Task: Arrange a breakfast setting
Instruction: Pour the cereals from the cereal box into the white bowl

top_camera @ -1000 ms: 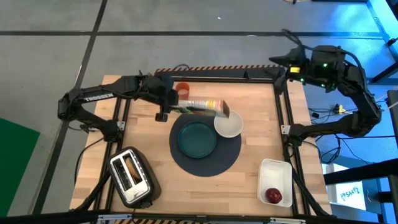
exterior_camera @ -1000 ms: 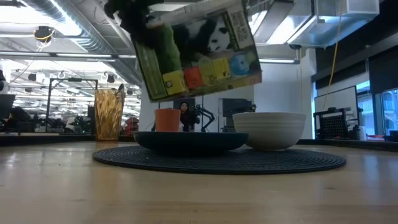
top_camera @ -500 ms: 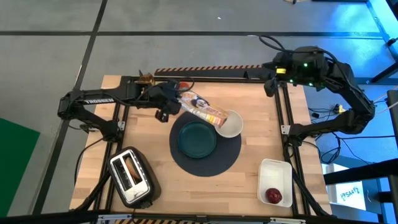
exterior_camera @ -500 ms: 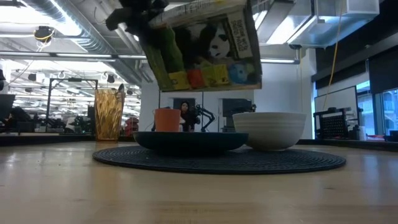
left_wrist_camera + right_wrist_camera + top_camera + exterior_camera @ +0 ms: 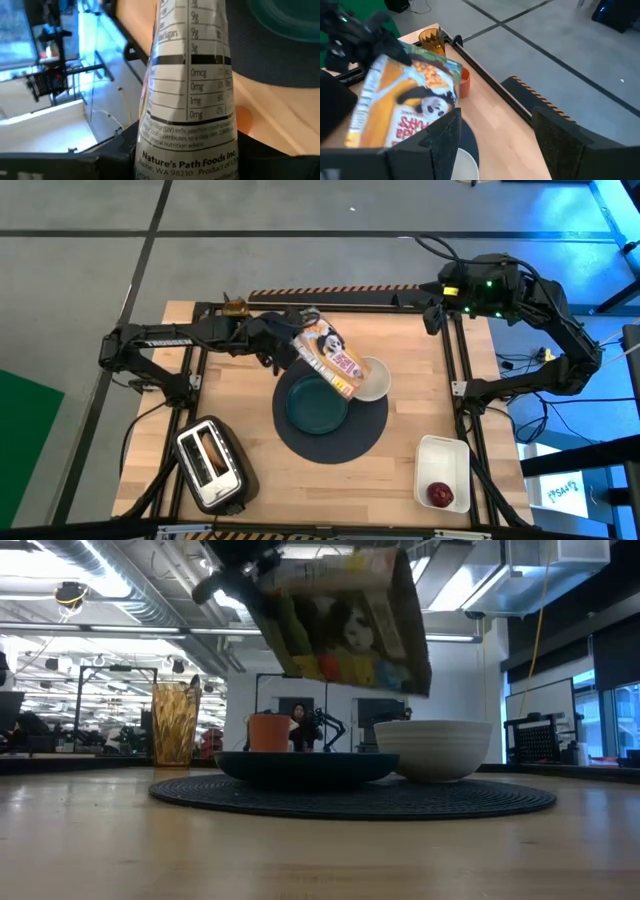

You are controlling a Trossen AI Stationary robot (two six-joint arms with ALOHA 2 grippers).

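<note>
Left hand (image 5: 283,347) has a cereal box (image 5: 331,358) clamped and tilted over the teal plate (image 5: 318,402) and white bowl (image 5: 369,378), so you're hovering mid-air above the dark-blue mat (image 5: 330,442). Amber glass (image 5: 176,724) and orange cup (image 5: 268,732) sit behind the plate at the tabletop's (image 5: 250,410) far edge. Toaster (image 5: 211,463) is near-left. Over on the right, your right hand (image 5: 495,135) hangs part open off the far corner. Red fruit (image 5: 440,495) sits in the white tray (image 5: 443,457), near-right.
</note>
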